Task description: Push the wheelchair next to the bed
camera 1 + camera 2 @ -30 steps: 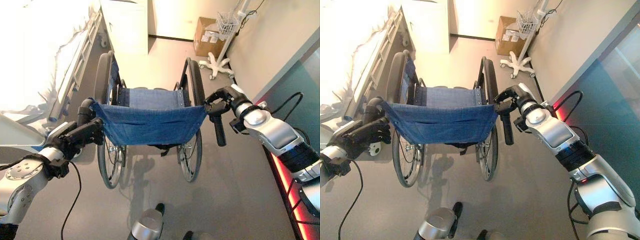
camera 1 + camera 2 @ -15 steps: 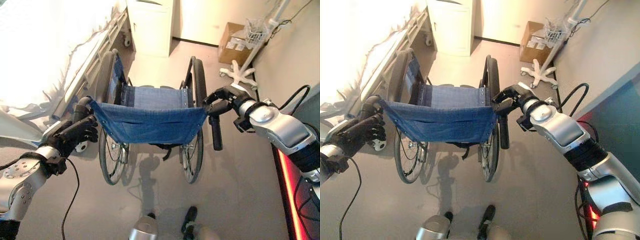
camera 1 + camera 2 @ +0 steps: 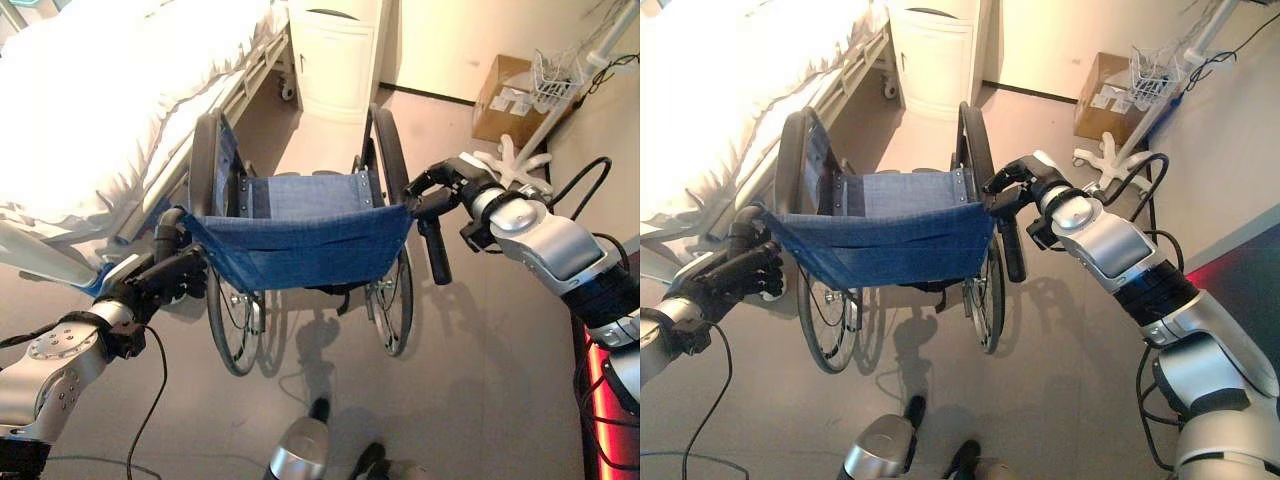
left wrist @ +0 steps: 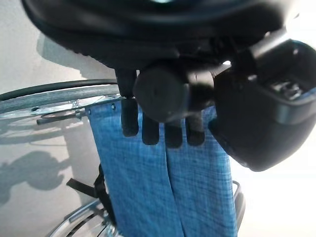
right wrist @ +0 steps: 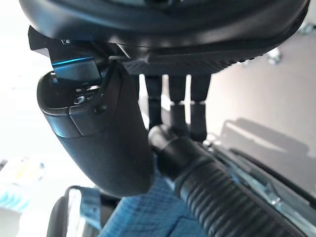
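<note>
The wheelchair [image 3: 300, 250] stands on the floor just off the right side of the hospital bed [image 3: 110, 110], its left wheel close to the bed's side rail and its blue sling back facing the robot. The left hand [image 3: 165, 280] has its fingers curled round the left push handle [image 3: 168, 232], and the left wrist view shows that handle's round end seated in the palm. The right hand [image 3: 1025, 185] is curled round the top of the right push handle [image 3: 1012, 245], whose ribbed grip hangs down below it.

By my reckoning the chair is nearly beside the bed already; what seems left is closing the last gap and squaring it up.

The front of the wheelchair is hidden behind its back, so I can't tell how the footrests sit. The white cabinet [image 3: 335, 55] ahead is cut off at the top.
</note>
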### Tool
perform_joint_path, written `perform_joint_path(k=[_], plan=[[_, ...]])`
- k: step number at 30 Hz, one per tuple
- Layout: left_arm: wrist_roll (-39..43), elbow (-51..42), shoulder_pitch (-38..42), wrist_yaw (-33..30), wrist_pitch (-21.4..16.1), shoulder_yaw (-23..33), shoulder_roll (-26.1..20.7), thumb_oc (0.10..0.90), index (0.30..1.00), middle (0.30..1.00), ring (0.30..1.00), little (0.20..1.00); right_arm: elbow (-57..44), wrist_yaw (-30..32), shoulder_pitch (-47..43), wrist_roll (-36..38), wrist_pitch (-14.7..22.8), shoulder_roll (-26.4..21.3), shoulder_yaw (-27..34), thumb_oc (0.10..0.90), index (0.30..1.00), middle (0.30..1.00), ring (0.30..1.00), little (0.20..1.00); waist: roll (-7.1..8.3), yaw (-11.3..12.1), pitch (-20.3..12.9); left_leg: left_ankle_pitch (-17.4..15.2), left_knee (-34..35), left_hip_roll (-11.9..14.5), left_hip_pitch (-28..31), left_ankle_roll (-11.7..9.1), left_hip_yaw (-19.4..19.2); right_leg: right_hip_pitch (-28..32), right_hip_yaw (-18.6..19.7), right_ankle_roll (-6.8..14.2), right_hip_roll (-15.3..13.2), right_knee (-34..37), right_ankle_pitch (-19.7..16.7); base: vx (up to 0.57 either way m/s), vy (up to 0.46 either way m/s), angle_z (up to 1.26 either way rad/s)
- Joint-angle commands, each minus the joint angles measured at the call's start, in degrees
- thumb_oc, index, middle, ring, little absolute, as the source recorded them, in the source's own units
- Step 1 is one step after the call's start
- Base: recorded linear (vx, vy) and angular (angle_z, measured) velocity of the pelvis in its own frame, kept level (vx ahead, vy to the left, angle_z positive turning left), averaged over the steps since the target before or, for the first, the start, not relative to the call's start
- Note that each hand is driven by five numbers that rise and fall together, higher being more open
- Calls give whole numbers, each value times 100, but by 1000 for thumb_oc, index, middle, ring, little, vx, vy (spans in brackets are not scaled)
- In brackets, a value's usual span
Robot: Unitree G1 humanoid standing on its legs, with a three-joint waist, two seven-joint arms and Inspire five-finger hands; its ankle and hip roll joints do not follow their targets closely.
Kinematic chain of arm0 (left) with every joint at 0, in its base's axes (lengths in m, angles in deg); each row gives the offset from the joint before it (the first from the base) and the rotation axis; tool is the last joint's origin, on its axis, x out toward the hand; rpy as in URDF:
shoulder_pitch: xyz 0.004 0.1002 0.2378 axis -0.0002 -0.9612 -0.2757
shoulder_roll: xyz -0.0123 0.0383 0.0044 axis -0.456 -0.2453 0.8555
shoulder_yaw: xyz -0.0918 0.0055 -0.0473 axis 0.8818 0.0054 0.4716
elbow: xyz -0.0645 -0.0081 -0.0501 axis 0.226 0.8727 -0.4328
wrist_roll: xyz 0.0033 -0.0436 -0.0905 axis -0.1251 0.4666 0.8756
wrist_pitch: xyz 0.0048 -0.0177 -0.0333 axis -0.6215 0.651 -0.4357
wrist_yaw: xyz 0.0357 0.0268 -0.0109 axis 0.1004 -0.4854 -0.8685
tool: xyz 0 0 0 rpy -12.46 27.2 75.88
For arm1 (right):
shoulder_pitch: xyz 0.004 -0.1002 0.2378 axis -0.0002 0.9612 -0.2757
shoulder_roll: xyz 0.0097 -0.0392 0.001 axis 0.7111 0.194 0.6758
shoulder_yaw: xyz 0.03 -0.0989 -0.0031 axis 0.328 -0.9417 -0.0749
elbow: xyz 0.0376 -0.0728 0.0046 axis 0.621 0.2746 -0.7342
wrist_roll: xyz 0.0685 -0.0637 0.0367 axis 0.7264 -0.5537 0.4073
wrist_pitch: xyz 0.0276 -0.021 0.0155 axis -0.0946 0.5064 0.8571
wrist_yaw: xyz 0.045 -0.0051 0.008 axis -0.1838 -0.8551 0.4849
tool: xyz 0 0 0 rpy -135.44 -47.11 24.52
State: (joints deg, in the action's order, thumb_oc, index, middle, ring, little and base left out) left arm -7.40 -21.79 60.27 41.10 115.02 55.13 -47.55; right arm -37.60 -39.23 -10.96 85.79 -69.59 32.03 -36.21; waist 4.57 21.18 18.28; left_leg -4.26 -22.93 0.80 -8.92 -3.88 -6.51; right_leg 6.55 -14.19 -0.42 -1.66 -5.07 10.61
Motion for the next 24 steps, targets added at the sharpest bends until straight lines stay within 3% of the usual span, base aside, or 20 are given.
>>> perform_joint_path(k=[1, 5, 6, 8, 9, 11, 13, 14, 16, 17, 18, 19, 21, 24], plan=[[72, -418, 766, 74, -885, 444, -281, 400, 300, 300, 300, 300, -286, 279, -250, -461, 456, -597, 224, 400, 300, 300, 300, 300, -219, -363, -878, 1909, 2499, -119, -356, -184, 46, 854, -287, 268, 661, 528, -295, 412, 45, 48], [351, -215, 925, 37, -825, 482, -480, 400, 300, 300, 300, 300, -325, 195, -132, -477, 534, -687, 253, 400, 300, 300, 300, 300, -214, -409, -996, 1630, 2465, -98, -275, -73, -69, 941, -257, 336, 590, 260, -58, 359, 92, 29], [483, -129, 1029, -4, -826, 460, -595, 400, 300, 300, 300, 300, -359, 211, -94, -487, 532, -685, 272, 400, 300, 300, 300, 300, -171, -402, -1039, 1447, 2369, -190, -227, 42, -32, 943, -258, 459, 490, 23, -117, 431, 126, 4], [760, 46, 1283, 10, -789, 343, -757, 400, 300, 300, 300, 300, -425, 290, 13, -470, 509, -702, 357, 400, 300, 300, 300, 300, -19, -386, -1038, 1155, 2156, -420, -193, 301, 0, 908, -260, 744, 287, -588, -485, 443, 138, -4], [785, 156, 1442, 73, -738, 261, -760, 400, 300, 300, 300, 300, -434, 355, 53, -469, 510, -689, 383, 400, 300, 300, 300, 300, 64, -384, -1035, 1039, 2139, -570, -113, 475, 50, 716, -184, 1090, 150, -1248, -1127, 257, 102, -12], [713, 262, 1585, 131, -712, 182, -792, 400, 300, 300, 300, 300, -434, 407, 78, -435, 553, -691, 404, 400, 300, 300, 300, 300, 48, -406, -1034, 966, 2182, -621, 48, 571, 174, 393, -86, 1323, 88, -2031, -1580, 241, 90, -5], [663, 348, 1730, 224, -687, 105, -837, 400, 300, 300, 300, 300, -445, 395, 89, -350, 609, -705, 505, 400, 300, 300, 300, 300, -22, -426, -1034, 830, 2084, -631, 156, 643, 354, -7, 48, 1426, 95, -2919, -1997, 291, 75, 19], [657, 359, 1752, 224, -688, 92, -831, 400, 300, 300, 300, 300, -444, 386, 77, -348, 609, -691, 510, 400, 300, 300, 300, 300, -36, -433, -1025, 804, 2064, -633, 171, 646, 370, -89, 62, 1405, 73, -2980, -2001, 297, 72, 30], [641, 388, 1808, 216, -670, 50, -833, 400, 300, 300, 300, 300, -472, 340, 62, -400, 576, -630, 532, 400, 300, 300, 300, 300, -84, -476, -996, 720, 1980, -657, 227, 668, 437, -306, -2, 1279, -116, -2903, -1825, 211, 10, 22], [671, 366, 1817, 197, -722, 13, -869, 400, 300, 300, 300, 300, -636, 380, 81, -460, 450, -613, 567, 400, 300, 300, 300, 300, -201, -551, -917, 706, 1968, -621, 351, 629, 599, -599, -104, 1026, -200, -2271, -1252, 145, -56, 6], [678, 361, 1812, 196, -727, 14, -873, 400, 300, 300, 300, 300, -658, 388, 94, -458, 438, -620, 576, 400, 300, 300, 300, 300, -202, -572, -904, 697, 1969, -626, 372, 619, 632, -595, -129, 1008, -205, -2192, -1214, 236, -128, 4], [759, 315, 1763, 156, -759, 49, -888, 400, 300, 300, 300, 300, -730, 393, 150, -465, 440, -676, 631, 400, 300, 300, 300, 300, -244, -620, -829, 662, 1987, -597, 529, 556, 817, -754, -217, 878, -294, -1485, -1079, 119, -112, 13], [818, 307, 1690, 73, -794, 107, -916, 400, 300, 300, 300, 300, -675, 332, 110, -420, 545, -743, 651, 400, 300, 300, 300, 300, -238, -710, -709, 519, 2053, -498, 806, 500, 925, -992, -301, 865, -465, -781, -1272, 139, -156, 27], [717, 299, 1617, 58, -696, 127, -804, 400, 300, 300, 300, 300, -697, 241, -1, -296, 414, -786, 615, 400, 300, 300, 300, 300, -189, -783, -681, 448, 2119, -402, 980, 461, 927, -963, -300, 900, -445, -516, -1293, 150, -80, 61]])
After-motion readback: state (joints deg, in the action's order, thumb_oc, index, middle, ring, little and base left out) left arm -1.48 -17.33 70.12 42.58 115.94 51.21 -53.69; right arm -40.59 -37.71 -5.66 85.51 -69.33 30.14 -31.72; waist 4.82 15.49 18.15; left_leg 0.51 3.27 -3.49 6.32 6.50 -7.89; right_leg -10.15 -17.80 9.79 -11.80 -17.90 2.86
